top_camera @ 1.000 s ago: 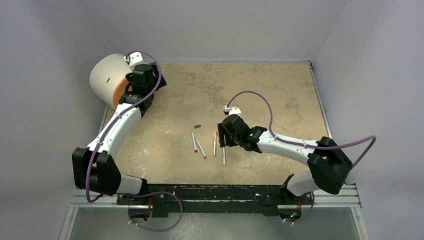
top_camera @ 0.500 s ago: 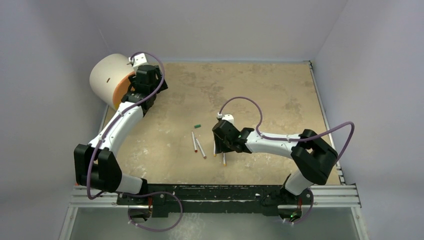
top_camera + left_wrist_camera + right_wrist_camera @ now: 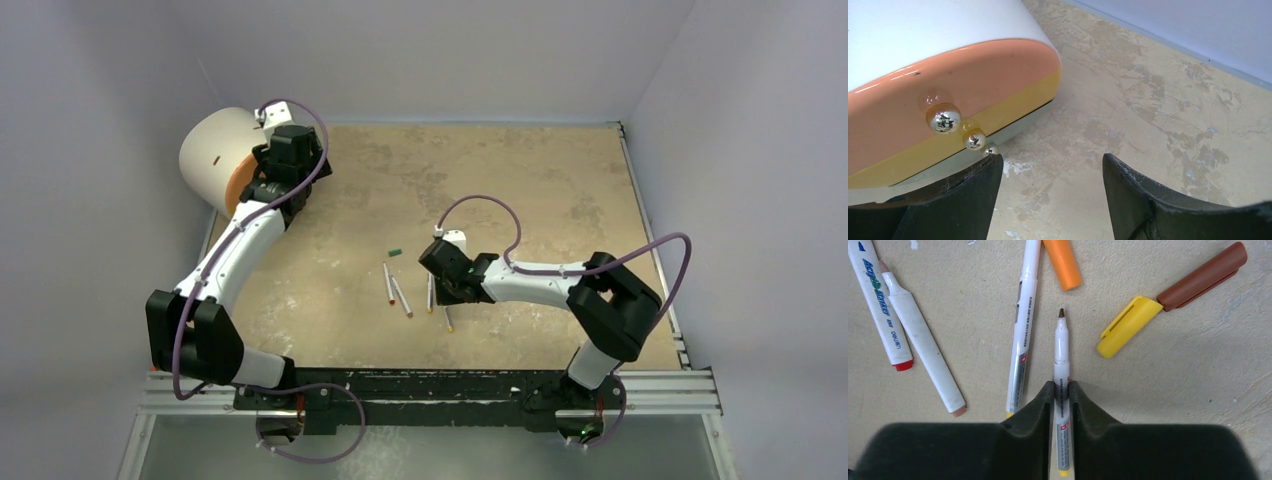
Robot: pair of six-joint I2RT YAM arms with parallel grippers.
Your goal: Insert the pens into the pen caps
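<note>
Low centre of the right wrist view, the fingers of the right gripper (image 3: 1062, 390) pinch a brown-tipped pen (image 3: 1061, 347) on the table (image 3: 1173, 390): pick-up step, with lifting it likely next; the left gripper (image 3: 1052, 165) gapes, empty.

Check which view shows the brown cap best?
Right wrist: the brown cap lies whole and sharp, beside the yellow cap. Top external can't make it out; left wrist doesn't show it.
</note>
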